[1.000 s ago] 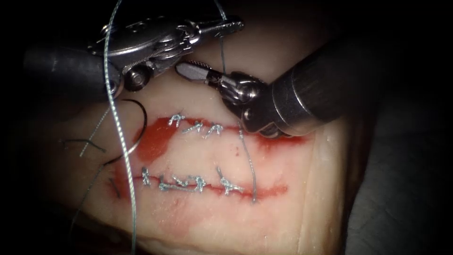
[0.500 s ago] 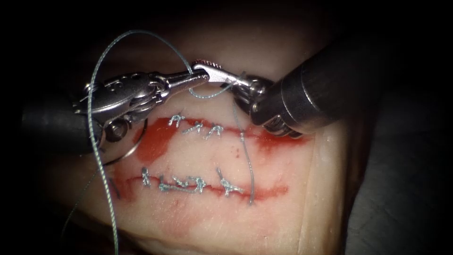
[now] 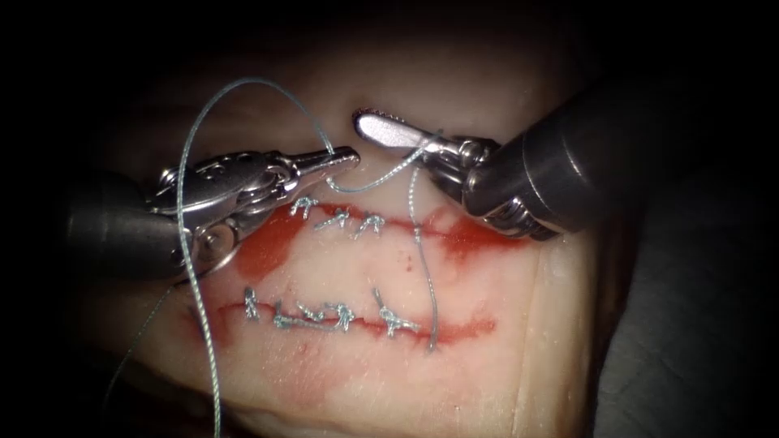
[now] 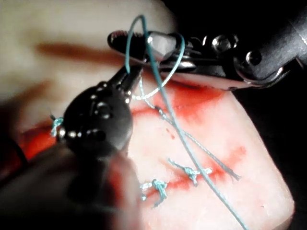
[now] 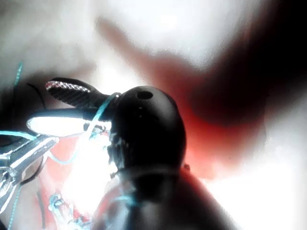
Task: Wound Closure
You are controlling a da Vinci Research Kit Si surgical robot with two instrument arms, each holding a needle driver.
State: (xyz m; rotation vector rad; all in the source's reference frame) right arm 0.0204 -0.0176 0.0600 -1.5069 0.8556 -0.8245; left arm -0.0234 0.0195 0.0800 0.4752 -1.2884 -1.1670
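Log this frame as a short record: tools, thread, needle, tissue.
left tool: jaws shut on thread at their tip
right tool: jaws open, holding nothing; thread draped across it
thread: arcs up from left tool, then down the left side
needle: held by neither; part of its curve lies on tissue under left tool, seemingly not in it
tissue: two stitched cuts, red fluid along them
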